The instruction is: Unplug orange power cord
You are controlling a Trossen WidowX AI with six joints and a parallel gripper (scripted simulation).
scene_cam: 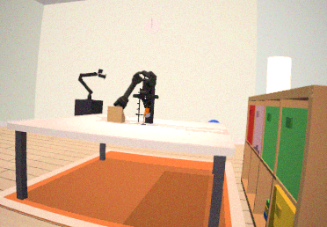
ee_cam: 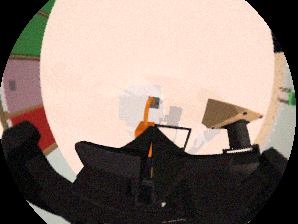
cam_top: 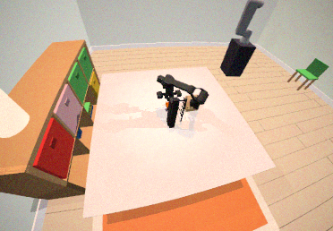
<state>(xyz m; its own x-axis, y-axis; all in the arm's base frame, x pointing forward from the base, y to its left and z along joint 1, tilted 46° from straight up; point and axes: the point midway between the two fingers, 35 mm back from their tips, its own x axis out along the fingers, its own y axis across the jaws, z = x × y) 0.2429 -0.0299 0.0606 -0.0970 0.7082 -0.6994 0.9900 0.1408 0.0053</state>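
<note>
The gripper point(cam_top: 168, 98) point(scene_cam: 147, 105) point(ee_cam: 153, 128) is shut, with its fingertips together. The orange plug point(cam_top: 167, 104) point(scene_cam: 147, 111) point(ee_cam: 141, 131) shows just beyond and left of the tips in the wrist view, partly behind them. An orange sliver shows through the narrow gap between the fingers. The orange cord point(ee_cam: 147, 114) curves from the plug to a small dark piece at the table. The black upright block point(cam_top: 171, 116) point(scene_cam: 151, 116), which looks like the power strip, stands close beside the plug. The fingers hide whether the plug sits in a socket.
A thin black wire frame point(cam_top: 183, 110) point(scene_cam: 138, 110) point(ee_cam: 189, 137) stands close beside the block. The arm's base is by a tan block point(cam_top: 188, 102) point(scene_cam: 115, 113) point(ee_cam: 220, 114). The white table point(cam_top: 148, 159) point(scene_cam: 176, 135) carries all this. A shelf with coloured doors point(cam_top: 42, 76) stands at one side.
</note>
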